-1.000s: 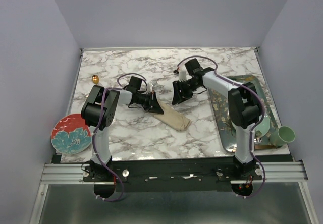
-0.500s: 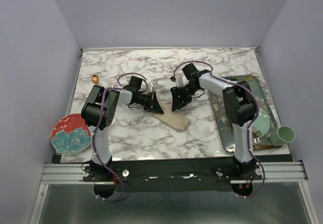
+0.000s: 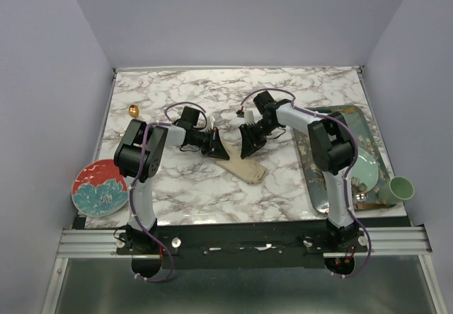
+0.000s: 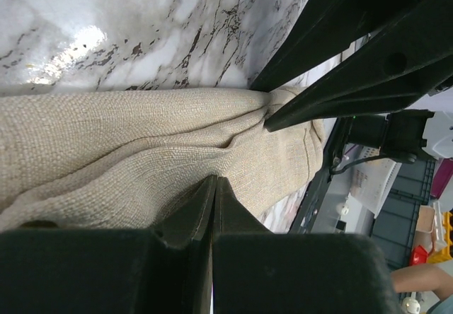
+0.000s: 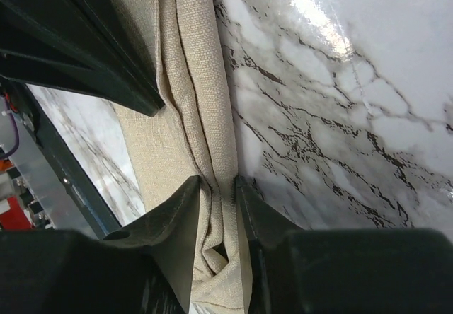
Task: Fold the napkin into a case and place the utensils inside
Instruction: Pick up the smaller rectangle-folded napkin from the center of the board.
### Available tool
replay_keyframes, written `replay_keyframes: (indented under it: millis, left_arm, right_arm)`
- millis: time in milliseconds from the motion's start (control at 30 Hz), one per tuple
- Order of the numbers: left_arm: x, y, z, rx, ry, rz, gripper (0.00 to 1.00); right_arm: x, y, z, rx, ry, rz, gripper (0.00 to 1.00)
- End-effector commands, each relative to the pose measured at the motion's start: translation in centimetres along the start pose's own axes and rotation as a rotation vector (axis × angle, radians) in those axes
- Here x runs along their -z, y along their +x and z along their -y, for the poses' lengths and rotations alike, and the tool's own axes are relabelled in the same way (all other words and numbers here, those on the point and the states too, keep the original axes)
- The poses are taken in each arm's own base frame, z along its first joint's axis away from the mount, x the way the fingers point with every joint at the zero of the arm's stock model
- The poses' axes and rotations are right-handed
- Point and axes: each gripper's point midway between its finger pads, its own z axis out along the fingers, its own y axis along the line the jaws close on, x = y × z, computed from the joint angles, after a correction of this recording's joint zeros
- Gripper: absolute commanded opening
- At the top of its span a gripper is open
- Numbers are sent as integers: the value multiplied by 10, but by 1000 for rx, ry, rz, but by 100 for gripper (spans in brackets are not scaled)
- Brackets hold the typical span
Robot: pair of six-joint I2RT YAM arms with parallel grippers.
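Note:
The beige napkin (image 3: 244, 167) lies folded into a narrow oblong at the table's middle. My left gripper (image 3: 217, 149) is at its far-left end, and in the left wrist view the left gripper (image 4: 214, 178) has its jaws pressed together on a puckered layer of the napkin (image 4: 141, 137). My right gripper (image 3: 246, 146) is at the same end, beside the left one. There the right gripper (image 5: 218, 181) has a bunched fold of the napkin (image 5: 191, 66) filling the gap between its fingers. A gold spoon (image 3: 134, 109) lies at the far left, away from both grippers.
A red floral plate (image 3: 100, 187) sits at the near-left table edge. A patterned tray (image 3: 357, 123) on the right holds a pale green plate (image 3: 364, 169). A green cup (image 3: 398, 189) stands at the tray's near-right corner. The two grippers are close together over the cloth.
The right gripper has moved left and down to the napkin's far end and narrowed its jaws onto a fold. The left gripper and the napkin have stayed put.

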Motion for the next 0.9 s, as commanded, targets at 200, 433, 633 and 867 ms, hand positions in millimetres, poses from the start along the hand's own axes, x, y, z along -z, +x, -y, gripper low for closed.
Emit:
replay_keyframes:
  millis: [200,433,633,867]
  left_arm:
    - [-8,11,-31,46,-101,-1,7]
    - [-9,12,-33,67,-102,9,6]
    - [-9,8,-27,71,-79,34,6]
    - [28,-34,33,-78,35,186,41]
  right_arm:
    - [-13,7,4,10,0,-48,38]
    - [-21,17,18,15,56,-85,33]
    - [-17,8,16,21,64,-70,1]
    - [14,-9,3,101,126,-20,1]
